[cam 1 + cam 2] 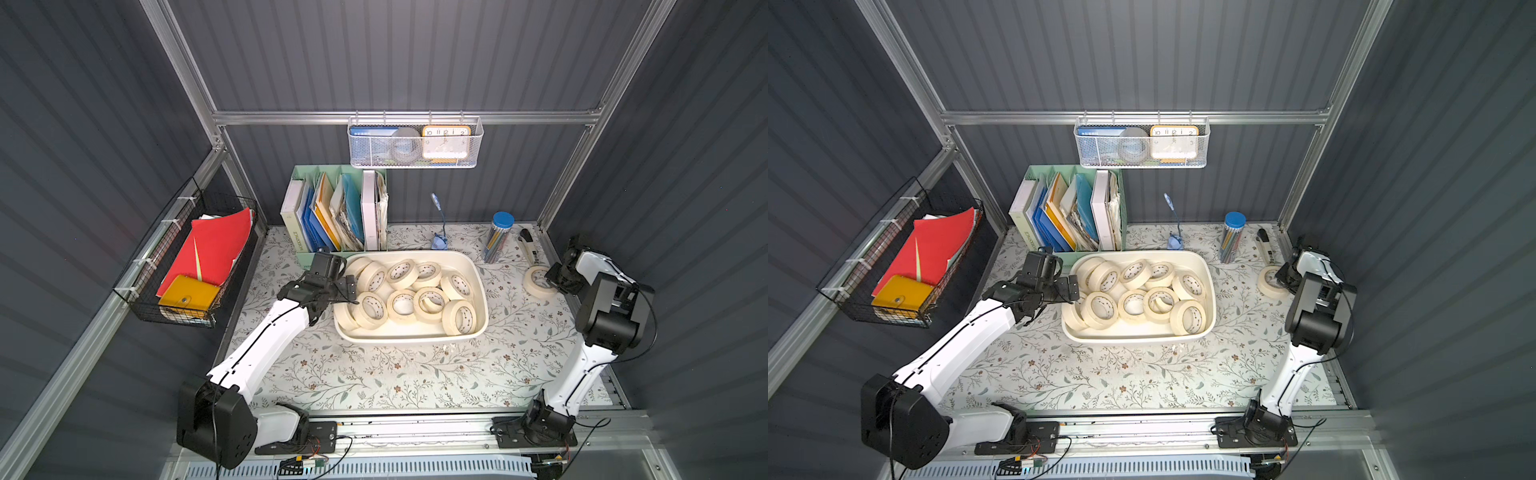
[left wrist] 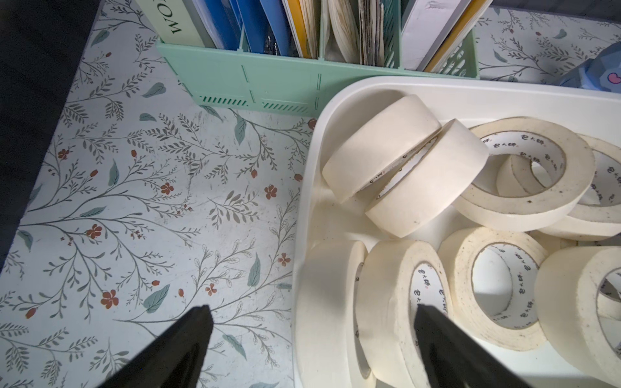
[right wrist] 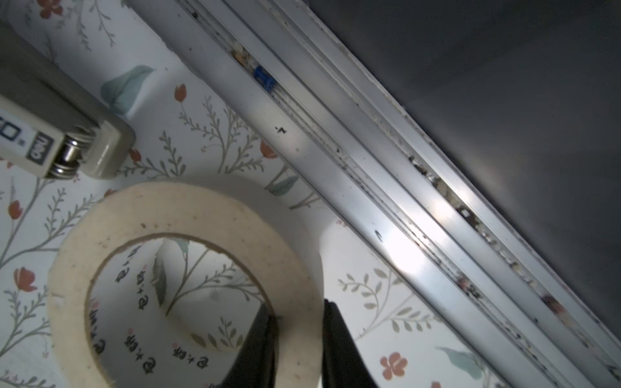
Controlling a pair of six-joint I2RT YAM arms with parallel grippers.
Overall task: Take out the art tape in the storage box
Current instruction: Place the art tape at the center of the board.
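Rolls of art tape [image 1: 403, 305] fill the storage box [image 1: 411, 337] at the centre of the table [image 1: 374, 374]. One roll [image 3: 188, 215] is outside the box, near the right rail [image 3: 336, 161] beside the stapler [image 3: 100, 147]. The right gripper [image 3: 297, 315] is clenched on this roll's wall, one finger inside the core. The left gripper [image 2: 312, 312] is fully released, straddling the box's left rim.

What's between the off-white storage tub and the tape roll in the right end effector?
Only bare floral table cover, in both top views, separates the off-white plastic storage tub from the cream tape roll the right end effector grips.
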